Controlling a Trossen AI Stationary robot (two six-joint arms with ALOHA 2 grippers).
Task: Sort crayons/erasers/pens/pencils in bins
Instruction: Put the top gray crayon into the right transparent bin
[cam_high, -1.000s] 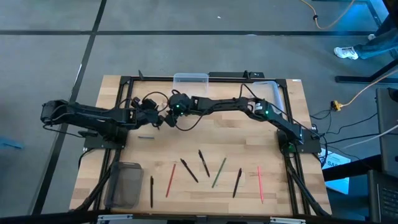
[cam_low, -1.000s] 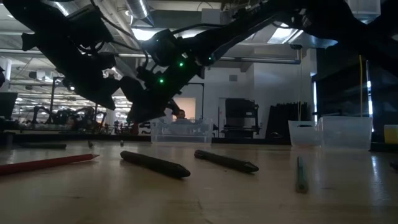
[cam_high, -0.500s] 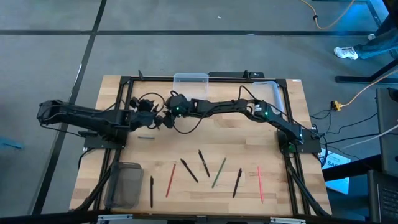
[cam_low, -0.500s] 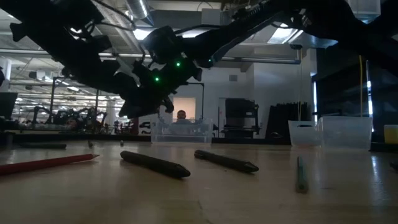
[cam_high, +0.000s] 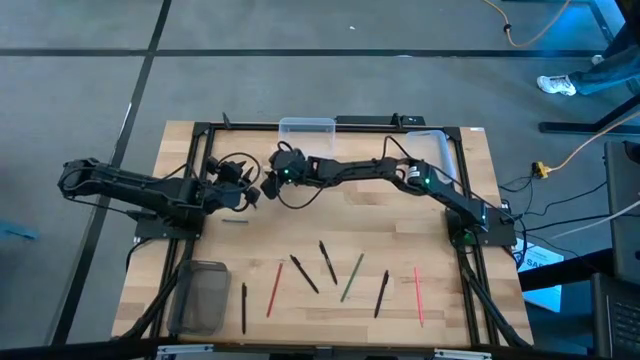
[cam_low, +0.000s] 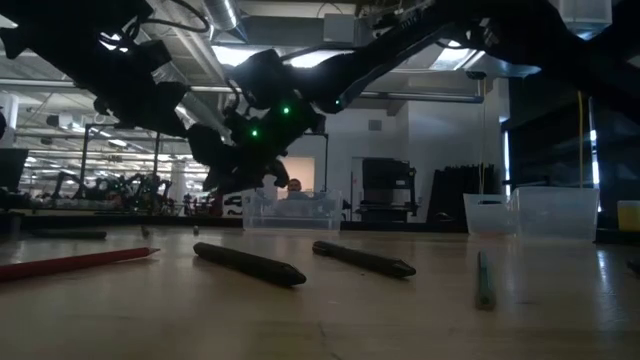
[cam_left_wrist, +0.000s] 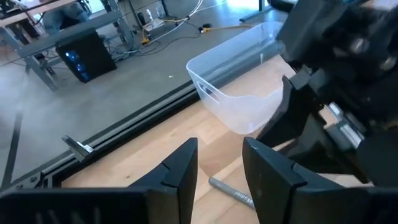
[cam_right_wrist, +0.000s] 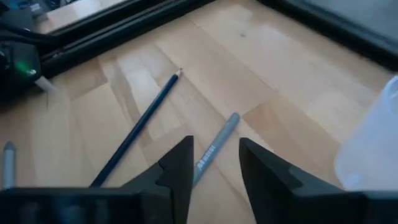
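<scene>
Grey pen (cam_right_wrist: 214, 149) lying loose on the wooden table (cam_high: 400, 240) below the right gripper (cam_right_wrist: 214, 165), fingers parted and empty, near the clear bin (cam_high: 306, 127); left gripper (cam_left_wrist: 221, 171) likewise parted beside it; likely next: descend, straddle, close.

Grey floor (cam_high: 300, 80) crossed by dark seam lines.

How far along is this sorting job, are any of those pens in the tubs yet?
It looks barely begun. Nothing shows in the clear bin at the far edge or in the dark bin. Neither gripper holds anything: the left gripper and the right gripper hang open near the far side, the right one over a grey pen and a blue pencil. The row of pens and pencils at the near side lies unsorted.
</scene>
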